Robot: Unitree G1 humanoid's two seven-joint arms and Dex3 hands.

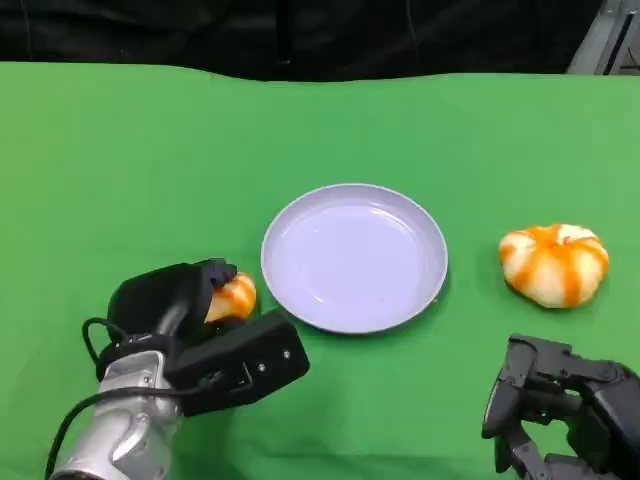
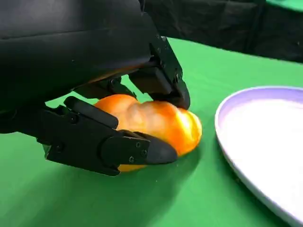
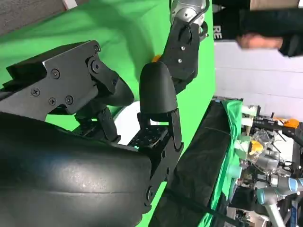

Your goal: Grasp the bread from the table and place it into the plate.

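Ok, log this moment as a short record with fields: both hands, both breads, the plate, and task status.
left hand: fingers closing around the left bread, which sits on the green table beside the plate
right hand: near the table's front edge, holding nothing, fingers apart
right bread: on the table to the plate's right, untouched
plate: lilac, centre of table, nothing in it
task status: bread about to be gripped, not yet in the plate

bread (image 1: 236,297): mostly hidden under left hand (image 1: 175,300) | right hand (image 1: 560,415): cut by frame edge | person's hand (image 3: 258,41): blurred
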